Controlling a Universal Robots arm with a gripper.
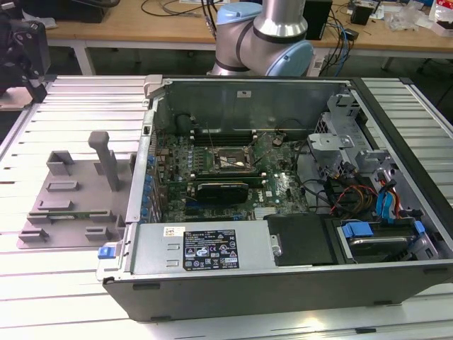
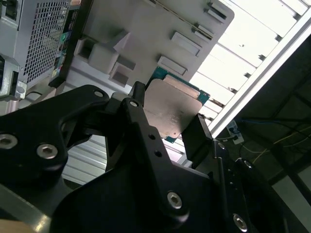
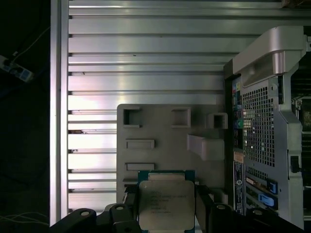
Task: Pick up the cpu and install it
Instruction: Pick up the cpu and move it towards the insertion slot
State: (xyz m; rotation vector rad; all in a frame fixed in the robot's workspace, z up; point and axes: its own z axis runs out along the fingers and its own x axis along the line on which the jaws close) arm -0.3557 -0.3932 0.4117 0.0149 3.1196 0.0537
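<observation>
You had the gripper point(image 2: 169, 106) clamped on the cpu point(image 2: 175, 114) by two opposite edges, holding it over the grey fixture tray point(image 3: 160, 131) beside the computer case point(image 3: 262, 121). So slim an edge hold risked the chip tilting or slipping, and a skewed chip could have damaged the socket point(image 1: 226, 161).

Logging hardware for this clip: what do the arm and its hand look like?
The arm has silver-grey tube sections and rounded joints with pale blue caps. The hand is matt black, built of flat angular links held by silver screws, ending in two narrow black fingers.
</observation>
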